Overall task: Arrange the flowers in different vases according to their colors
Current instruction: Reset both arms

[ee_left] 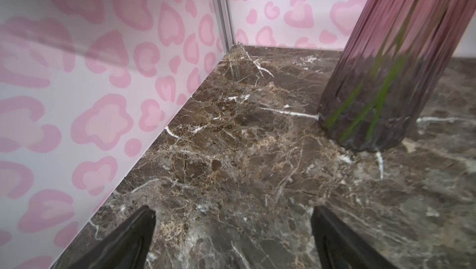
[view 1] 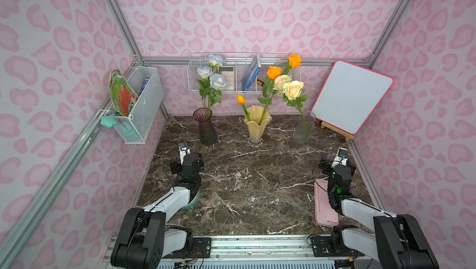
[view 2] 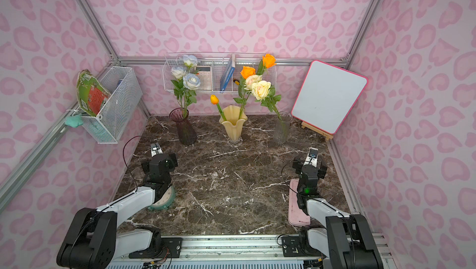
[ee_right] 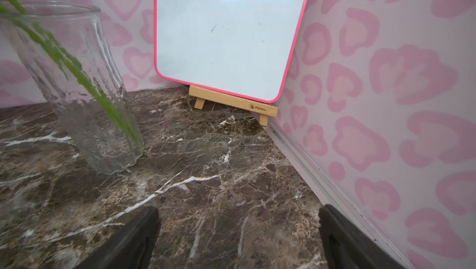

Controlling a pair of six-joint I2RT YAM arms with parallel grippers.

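Note:
Three vases stand in a row at the back of the marble table. The dark purple vase (view 1: 206, 128) (ee_left: 381, 74) holds three white-bluish roses (view 1: 215, 74). In the creamy yellow vase (view 1: 257, 123) are an orange tulip bud (view 1: 240, 99) and orange roses (view 1: 274, 72). The clear glass vase (view 1: 304, 128) (ee_right: 77, 87) holds cream-yellow roses (view 1: 292, 89). My left gripper (ee_left: 231, 211) hangs open and empty over bare marble, short of the purple vase. My right gripper (ee_right: 238, 209) is open and empty too, near the clear vase and the right wall.
White wire baskets hang on the left wall (view 1: 139, 105) and the back wall (view 1: 242, 74). A pink-framed whiteboard (view 1: 351, 96) leans on a small easel at the back right. A pink tray (view 1: 325, 203) lies under the right arm, and a teal round object (view 1: 192, 202) under the left.

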